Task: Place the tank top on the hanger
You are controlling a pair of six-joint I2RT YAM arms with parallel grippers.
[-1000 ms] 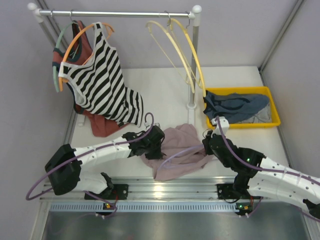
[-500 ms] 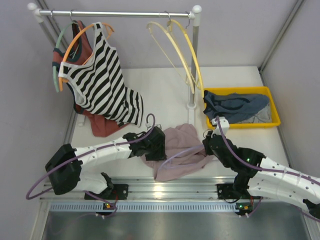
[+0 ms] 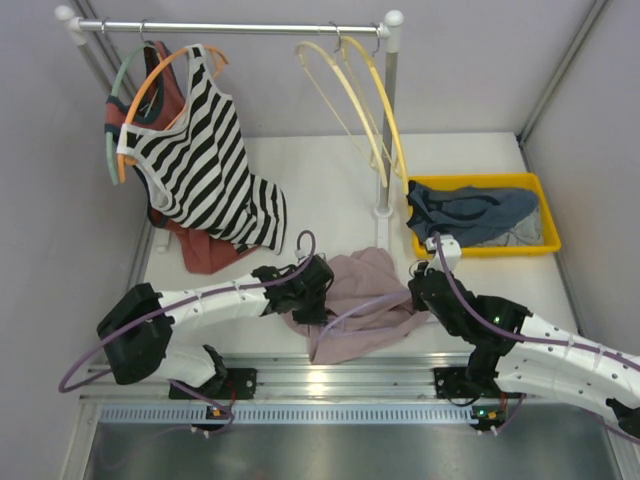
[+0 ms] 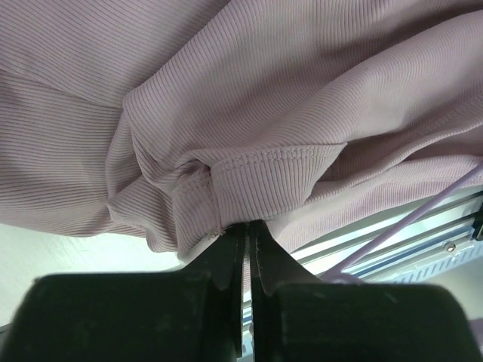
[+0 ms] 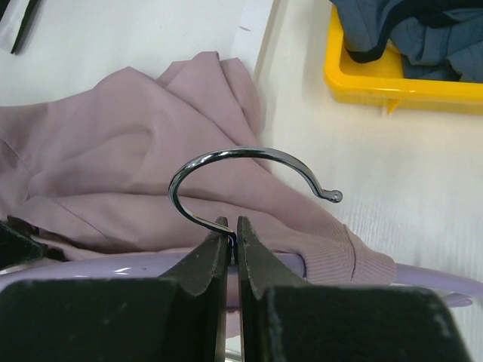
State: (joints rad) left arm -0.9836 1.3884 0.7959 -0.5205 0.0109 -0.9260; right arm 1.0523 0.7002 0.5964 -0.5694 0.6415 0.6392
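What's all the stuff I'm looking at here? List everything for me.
tank top: one, dusty pink, crumpled mid-table
hanger: one, lavender, partly inside the tank top
striped top: one, black-and-white, on the rail's left
orange hanger: one, orange, carrying the striped top
rust-red garment: one, behind the striped top
yellow hangers: two, pale yellow, on the rail's right
tray: one, yellow, right, holding dark blue clothes
rail: one, silver, back
left claw: black, shut on tank top
right claw: black, shut on hanger
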